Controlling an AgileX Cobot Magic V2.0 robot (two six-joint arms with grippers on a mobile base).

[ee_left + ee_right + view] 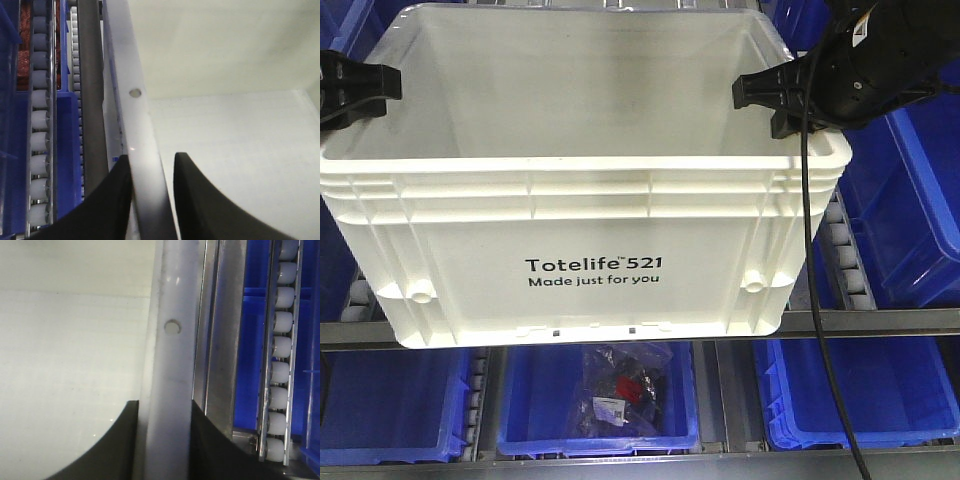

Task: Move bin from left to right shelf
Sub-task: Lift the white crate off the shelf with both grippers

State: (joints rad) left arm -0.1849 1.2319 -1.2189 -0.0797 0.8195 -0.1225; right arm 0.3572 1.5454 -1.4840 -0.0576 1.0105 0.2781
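The white bin [590, 230], printed "Totelife 521 Made just for you", fills the front view, empty inside. My left gripper [360, 85] clamps the bin's left rim and my right gripper [770, 95] clamps its right rim. In the left wrist view the black fingers [120, 195] straddle the rim [140, 140], one outside the wall and one inside, with the left gripper [152, 167] shut on it. The right wrist view shows the same hold: the right gripper [164, 412] is shut on the rim [172, 365], beside the bin's pale floor [65, 340].
Blue bins stand on the lower shelf [600, 420], one holding a bag of small parts [625, 385], and more sit at the right [910, 200]. A grey shelf rail [880, 322] runs under the bin. Roller tracks [40, 125] [282, 350] flank both sides. A black cable [820, 330] hangs down.
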